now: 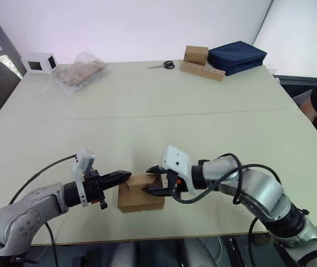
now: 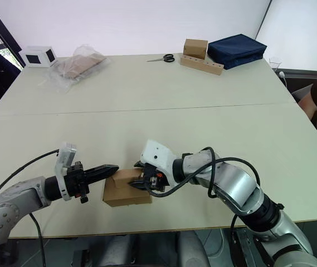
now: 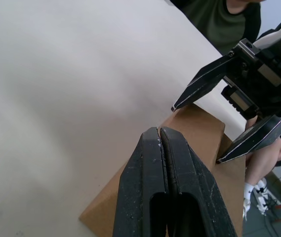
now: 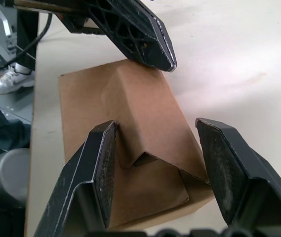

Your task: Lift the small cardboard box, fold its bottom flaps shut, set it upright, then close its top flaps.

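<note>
Now right pincer [image 1: 152,179] agape, straddling small cardboard box [image 1: 139,199]

Head stereo pair: high, facing forward and down across the table [image 1: 147,105]; both eyes share the whole tabletop, with the box [image 1: 140,194] near the front edge at 6 o'clock.
Left wrist camera: close, looking along the left gripper [image 3: 161,132] over the box toward the right gripper [image 3: 195,128].
Right wrist camera: close, looking between the right gripper's fingers [image 4: 98,158] down onto the box, opposite direction.
</note>
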